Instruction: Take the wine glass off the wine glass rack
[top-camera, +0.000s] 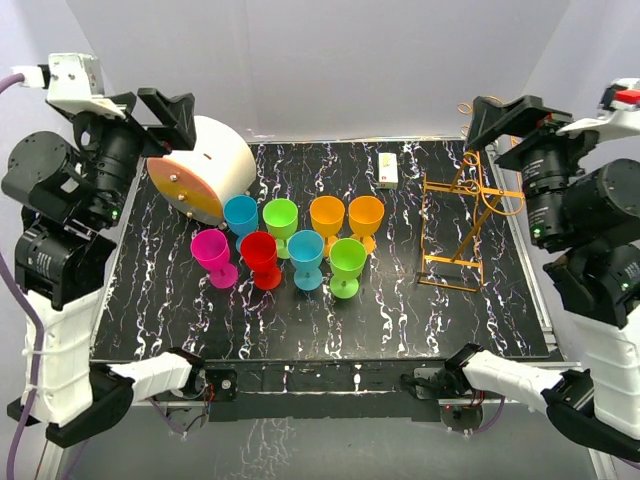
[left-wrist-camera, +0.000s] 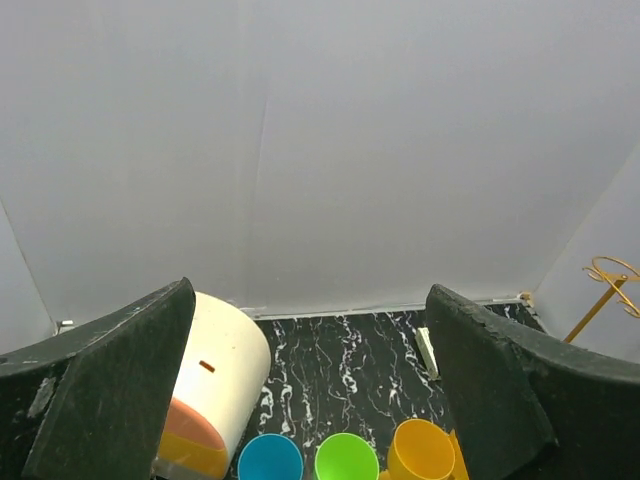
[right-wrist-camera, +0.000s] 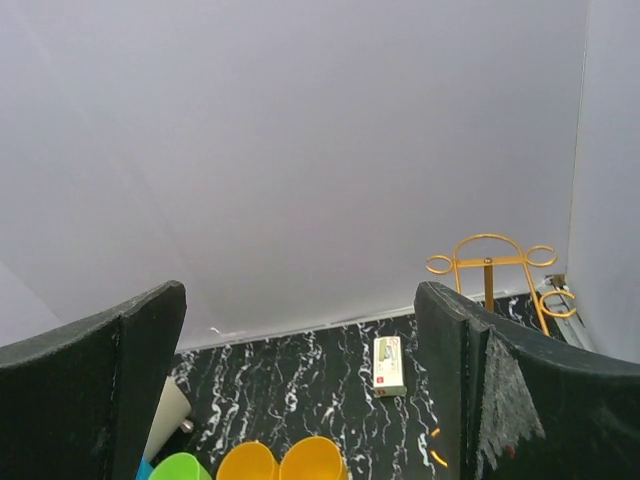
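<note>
The wine glass rack (top-camera: 455, 185), a thin orange-gold wire frame with curled loops on top, stands at the right of the black marbled table; I see no glass hanging on it. Its top also shows in the right wrist view (right-wrist-camera: 489, 262) and the left wrist view (left-wrist-camera: 606, 285). Several coloured wine glasses stand upright in a cluster mid-table, among them pink (top-camera: 213, 252), red (top-camera: 260, 255) and green (top-camera: 347, 258) ones. My left gripper (top-camera: 150, 115) is open and empty, raised at the far left. My right gripper (top-camera: 510, 120) is open and empty, raised above the rack.
A round cream-and-orange drum (top-camera: 205, 165) lies on its side at the back left, close to the blue glass (top-camera: 240, 212). A small white box (top-camera: 388, 170) lies at the back between the glasses and the rack. White walls enclose the table.
</note>
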